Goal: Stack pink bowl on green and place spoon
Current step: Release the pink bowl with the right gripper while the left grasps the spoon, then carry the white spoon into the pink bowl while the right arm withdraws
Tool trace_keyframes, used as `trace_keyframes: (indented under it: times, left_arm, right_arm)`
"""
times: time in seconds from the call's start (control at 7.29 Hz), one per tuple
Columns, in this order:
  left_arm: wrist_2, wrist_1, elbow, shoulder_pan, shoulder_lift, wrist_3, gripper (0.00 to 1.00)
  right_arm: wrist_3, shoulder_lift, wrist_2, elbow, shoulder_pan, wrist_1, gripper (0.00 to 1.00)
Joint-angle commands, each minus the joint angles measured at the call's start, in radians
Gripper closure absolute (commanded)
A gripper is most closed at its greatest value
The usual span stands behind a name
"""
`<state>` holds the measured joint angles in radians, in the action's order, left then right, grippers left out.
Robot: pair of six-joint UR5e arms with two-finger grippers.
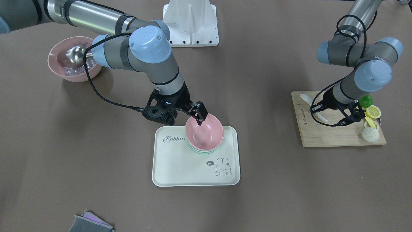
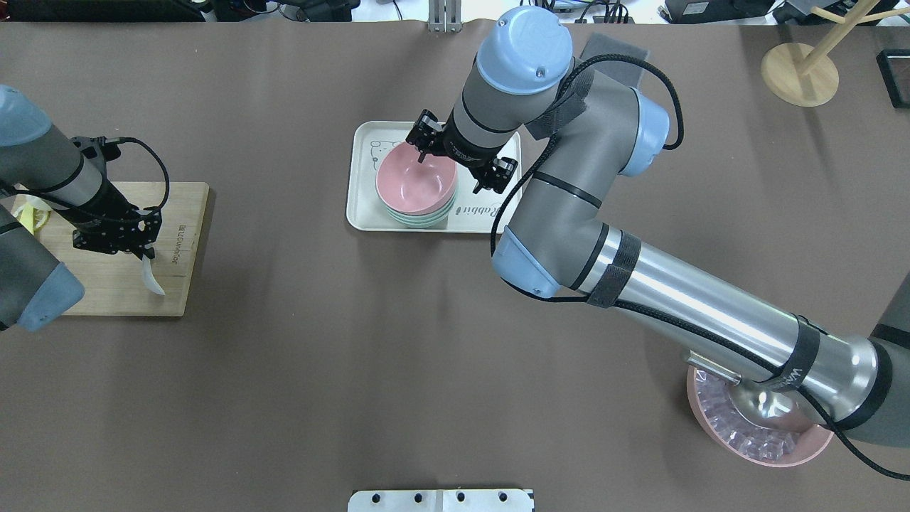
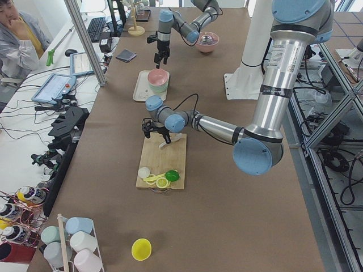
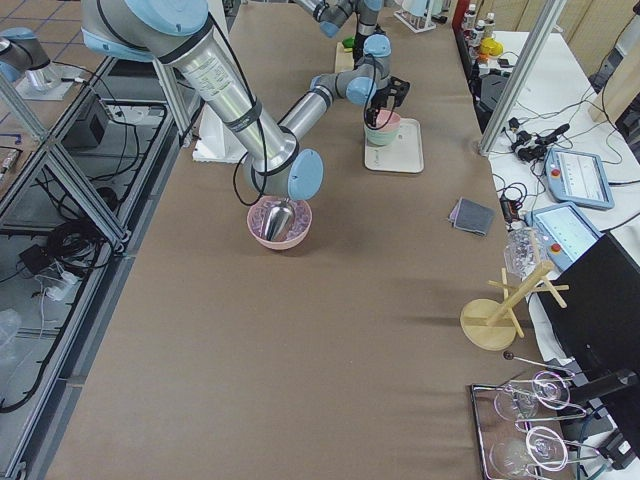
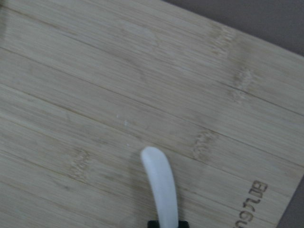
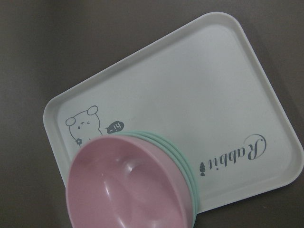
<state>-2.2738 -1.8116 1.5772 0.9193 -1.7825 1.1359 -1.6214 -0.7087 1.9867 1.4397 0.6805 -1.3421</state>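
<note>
Centre frame on the tray (image 1: 173, 170), the pink bowl (image 1: 206, 132) sits nested on the green bowl (image 2: 419, 219), right jaws spread open over its rim. Far right, over the cutting board (image 1: 322, 135), left jaws pinch the spoon (image 1: 305, 97) (probably light, stiff, slick plastic; I'd grip mid-handle).

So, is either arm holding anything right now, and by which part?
The left pincer grips the white spoon by its handle. The right pincer is open over the pink bowl, holding nothing.
</note>
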Motion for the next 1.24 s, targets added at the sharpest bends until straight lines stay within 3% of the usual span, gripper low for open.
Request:
trace_keyframes:
  times: [0.0, 0.14, 0.41, 0.69, 0.82, 1.1]
  left_arm:
    - [-0.009, 0.003, 0.021, 0.0, -0.05, 0.05, 1.0]
    - [-0.068, 0.018, 0.0, -0.006, -0.178, 0.15, 1.0]
    - [-0.087, 0.015, -0.016, -0.039, -0.357, 0.315, 1.0]
    - [-0.075, 0.008, -0.154, -0.059, -0.56, 0.402, 1.0]
    - [-0.002, -0.006, -0.214, -0.068, -0.636, 0.433, 1.0]
    - [0.092, -0.169, -0.287, -0.083, -0.666, 0.493, 1.0]
  right_arm:
    - [0.006, -0.041, 0.035, 0.037, 0.028, -0.002, 0.0]
    - [0.061, -0.139, 0.052, 0.13, 0.054, -0.002, 0.0]
    - [0.231, -0.315, 0.203, 0.241, 0.191, -0.012, 0.0]
    - [0.455, -0.504, 0.27, 0.319, 0.295, -0.012, 0.0]
    - [0.553, -0.587, 0.27, 0.353, 0.318, -0.011, 0.0]
    - [0.623, -0.64, 0.27, 0.357, 0.341, -0.009, 0.0]
